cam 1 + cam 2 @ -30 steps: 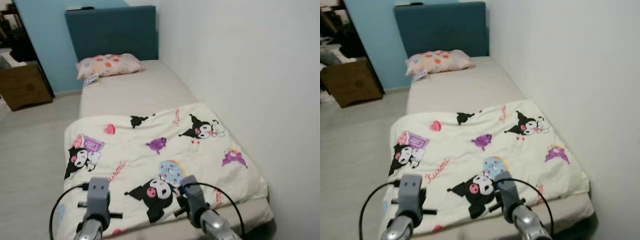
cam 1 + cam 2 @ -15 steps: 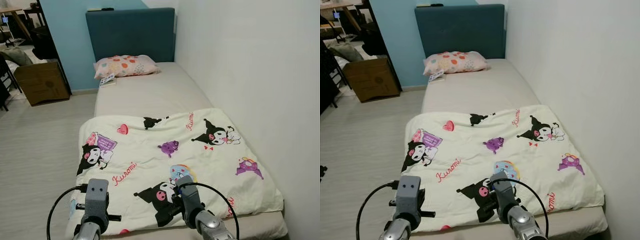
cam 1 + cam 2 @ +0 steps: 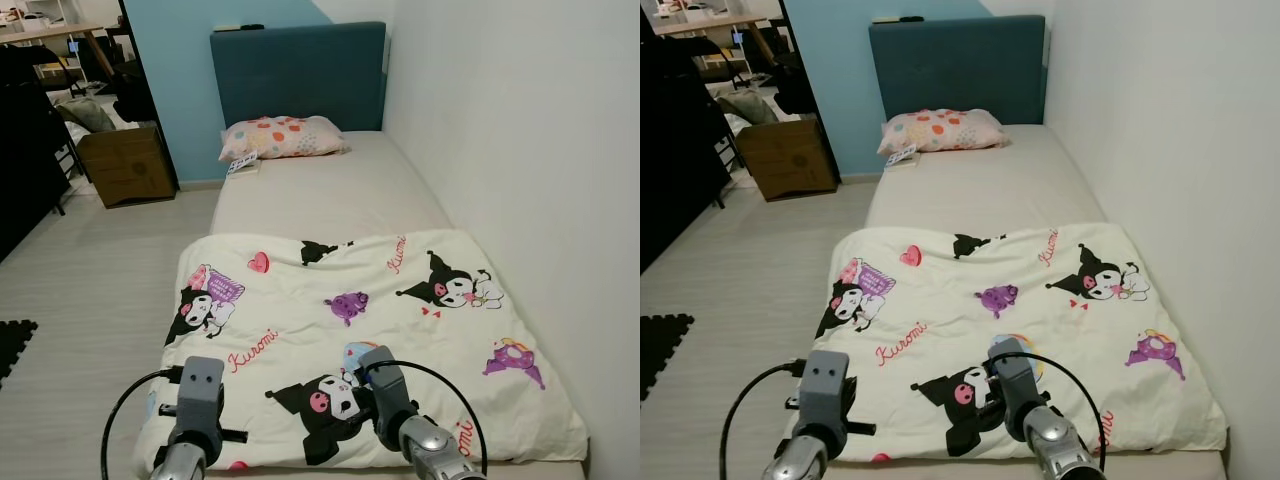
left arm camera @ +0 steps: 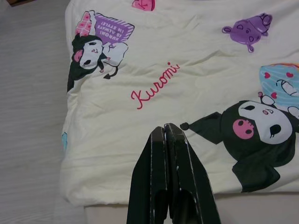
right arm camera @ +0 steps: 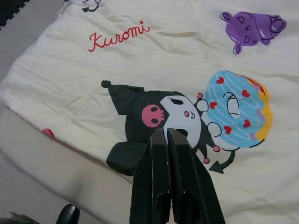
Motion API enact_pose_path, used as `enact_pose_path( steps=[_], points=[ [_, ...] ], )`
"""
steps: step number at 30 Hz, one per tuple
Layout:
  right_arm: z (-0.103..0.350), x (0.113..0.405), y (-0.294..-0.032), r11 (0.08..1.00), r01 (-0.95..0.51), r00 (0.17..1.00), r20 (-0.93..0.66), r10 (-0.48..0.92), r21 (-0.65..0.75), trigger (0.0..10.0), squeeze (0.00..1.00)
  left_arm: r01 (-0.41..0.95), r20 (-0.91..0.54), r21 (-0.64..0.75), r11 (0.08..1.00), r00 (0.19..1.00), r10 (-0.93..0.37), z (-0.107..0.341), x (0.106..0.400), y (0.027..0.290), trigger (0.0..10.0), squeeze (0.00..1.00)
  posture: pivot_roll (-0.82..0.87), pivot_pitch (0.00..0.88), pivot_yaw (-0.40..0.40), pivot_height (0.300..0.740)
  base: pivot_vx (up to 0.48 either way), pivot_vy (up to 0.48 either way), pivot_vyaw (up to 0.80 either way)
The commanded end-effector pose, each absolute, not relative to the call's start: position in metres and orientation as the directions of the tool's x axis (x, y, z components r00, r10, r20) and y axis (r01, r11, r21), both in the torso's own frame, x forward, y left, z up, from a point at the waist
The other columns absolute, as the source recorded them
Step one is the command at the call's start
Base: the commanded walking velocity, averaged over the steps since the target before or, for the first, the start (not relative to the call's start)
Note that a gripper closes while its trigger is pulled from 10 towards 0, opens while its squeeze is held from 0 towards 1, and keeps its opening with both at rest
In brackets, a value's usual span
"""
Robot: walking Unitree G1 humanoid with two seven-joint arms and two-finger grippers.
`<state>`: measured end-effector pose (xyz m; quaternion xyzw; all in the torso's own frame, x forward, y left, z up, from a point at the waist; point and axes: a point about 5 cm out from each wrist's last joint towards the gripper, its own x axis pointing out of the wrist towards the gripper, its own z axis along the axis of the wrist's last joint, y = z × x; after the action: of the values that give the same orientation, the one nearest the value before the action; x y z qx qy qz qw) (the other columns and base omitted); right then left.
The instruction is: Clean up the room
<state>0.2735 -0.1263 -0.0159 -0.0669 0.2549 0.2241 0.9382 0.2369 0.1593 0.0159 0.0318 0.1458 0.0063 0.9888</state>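
Observation:
A cream blanket (image 3: 380,330) printed with cartoon characters lies spread flat over the near half of a beige bed (image 3: 320,190). A spotted pillow (image 3: 283,137) rests at the head, against the teal headboard (image 3: 297,72). A small white card (image 3: 242,163) lies beside the pillow. My left gripper (image 4: 165,131) hovers shut and empty above the blanket's near left part. My right gripper (image 5: 163,133) hangs shut and empty over the black cartoon figure near the blanket's front edge. Both arms (image 3: 200,400) show low in the head views.
A white wall (image 3: 520,150) runs along the bed's right side. A cardboard box (image 3: 125,165) stands on the floor at the back left, with dark furniture (image 3: 30,170) beyond. A black mat (image 3: 12,345) lies on the pale floor at the left.
The camera has swung to the left, so the bed sits further right in the picture and more floor shows. Both grippers have moved a short way.

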Motion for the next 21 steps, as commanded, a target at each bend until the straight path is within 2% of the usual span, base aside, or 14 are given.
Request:
enact_pose_path(
  steps=[1,4,10,18,21],
  points=[
    [-0.0177,0.2712,-0.1224,0.891,-0.454,0.764,-0.509,0.395,0.011,10.0,0.0,-0.01,-0.295,0.083,0.996,0.955,0.034,0.0135,0.2346,0.1635,10.0,0.0,-0.08,0.0,0.018,0.74,0.0,0.0,0.0],
    [-0.0176,0.2711,-0.1224,0.891,-0.454,0.764,-0.508,0.398,0.015,10.0,0.0,-0.008,-0.295,0.085,0.996,0.955,0.033,0.0134,0.2346,0.1634,10.0,0.0,-0.08,0.0,0.018,0.74,0.0,0.0,0.0],
    [-0.0177,0.2707,-0.1224,0.89,-0.454,0.762,-0.506,0.404,0.027,10.0,0.0,-0.007,-0.293,0.088,0.996,0.956,0.033,0.0135,0.2342,0.1639,10.0,0.0,-0.08,0.0,0.018,0.74,0.0,0.0,-0.8],
    [-0.0196,0.2689,-0.1207,0.887,-0.46,0.753,-0.517,0.407,0.028,10.0,0.0,-0.004,-0.288,0.087,0.996,0.957,0.029,0.0138,0.2337,0.1651,10.0,0.0,-0.08,0.0,0.015,0.74,0.0,0.0,0.0],
    [-0.02,0.2685,-0.12,0.886,-0.463,0.75,-0.519,0.41,0.032,10.0,0.0,0.053,-0.283,0.118,0.992,0.959,-0.017,0.0143,0.2318,0.1606,10.0,0.0,-0.08,0.0,0.015,0.74,0.0,-0.397,0.0]
  ],
)
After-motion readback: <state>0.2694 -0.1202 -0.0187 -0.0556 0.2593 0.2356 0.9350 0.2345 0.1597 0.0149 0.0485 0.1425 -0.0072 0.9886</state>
